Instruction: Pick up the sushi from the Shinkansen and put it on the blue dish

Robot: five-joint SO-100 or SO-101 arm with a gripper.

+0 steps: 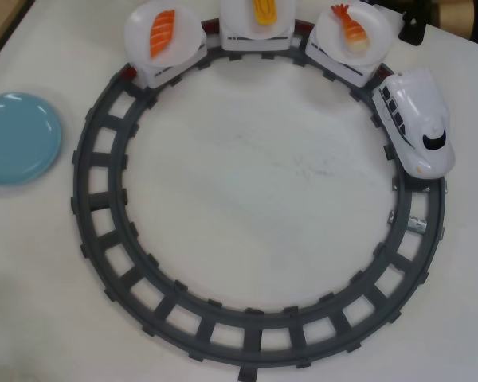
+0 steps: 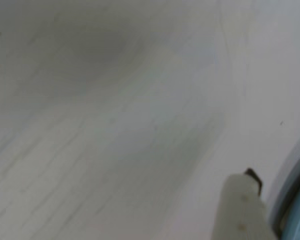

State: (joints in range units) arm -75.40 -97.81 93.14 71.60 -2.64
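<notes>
Gripper: only one pale finger (image 2: 242,207) shows, at the lower right of the blurred wrist view; whether the jaws are spread or closed cannot be told, and nothing is seen in them.
Under the finger: bare white table (image 2: 115,125), with a blurred light-blue edge at the bottom right corner.
Arm: does not show in the overhead view, so how far the sushi lies from the gripper cannot be told.
Sushi (image 1: 351,25): lies on the white plate (image 1: 374,40) of the first car behind the Shinkansen, at the top right of the overhead view, red tail pointing up-left.
Shinkansen (image 1: 418,119): on the right side of the round grey track (image 1: 103,239), nose pointing down.
Other cars: middle one carries a yellow egg piece (image 1: 264,11), last one an orange salmon piece (image 1: 162,33).
Blue dish (image 1: 16,137): empty, on the table outside the track at the left edge, well apart from the train.
</notes>
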